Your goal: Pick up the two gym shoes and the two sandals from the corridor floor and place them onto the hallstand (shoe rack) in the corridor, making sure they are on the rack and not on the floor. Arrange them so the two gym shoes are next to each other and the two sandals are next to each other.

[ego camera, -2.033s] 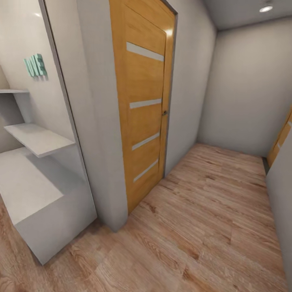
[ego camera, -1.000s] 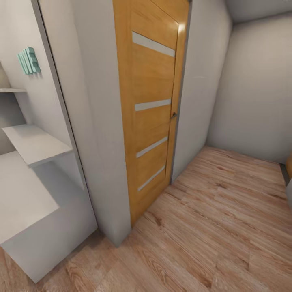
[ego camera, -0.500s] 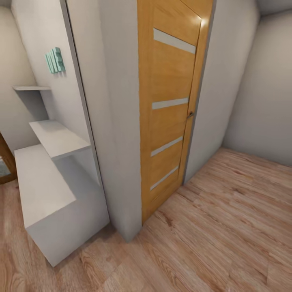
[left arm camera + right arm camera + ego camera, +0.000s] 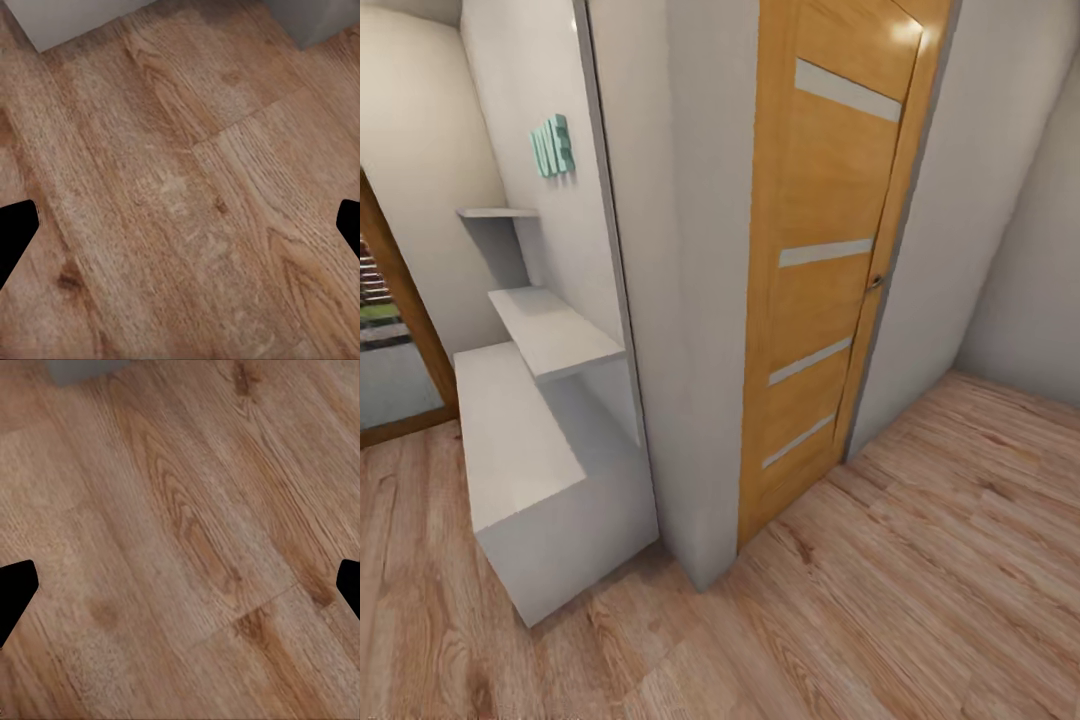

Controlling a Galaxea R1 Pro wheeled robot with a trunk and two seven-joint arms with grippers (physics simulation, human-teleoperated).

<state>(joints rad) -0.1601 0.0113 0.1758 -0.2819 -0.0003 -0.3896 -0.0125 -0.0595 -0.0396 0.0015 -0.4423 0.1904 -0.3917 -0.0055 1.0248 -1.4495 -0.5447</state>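
The gym shoes and the sandals are out of view. In the head view the pale grey-white hallstand (image 4: 510,440) stands at the left, seen end-on: a low bench block with staggered wall shelves (image 4: 555,330) above it. Its open shoe shelves are hidden from this angle. Light brown plank corridor floor (image 4: 920,560) spreads in front of it. My left gripper (image 4: 180,232) hangs open over bare planks, its black fingertips (image 4: 16,232) far apart. My right gripper (image 4: 180,592) is open too, over bare floor, with nothing between its fingertips (image 4: 16,592).
Teal letters (image 4: 552,147) hang on the wall beside the shelves. A grey wall pillar (image 4: 680,300) juts out right of the hallstand, then an orange wooden door (image 4: 830,250) with pale strips. A wood-framed glazed door (image 4: 390,340) shows at the far left.
The head camera has swung left, so the whole picture has shifted right. The hallstand now shows in full, and the glazed door has come into view.
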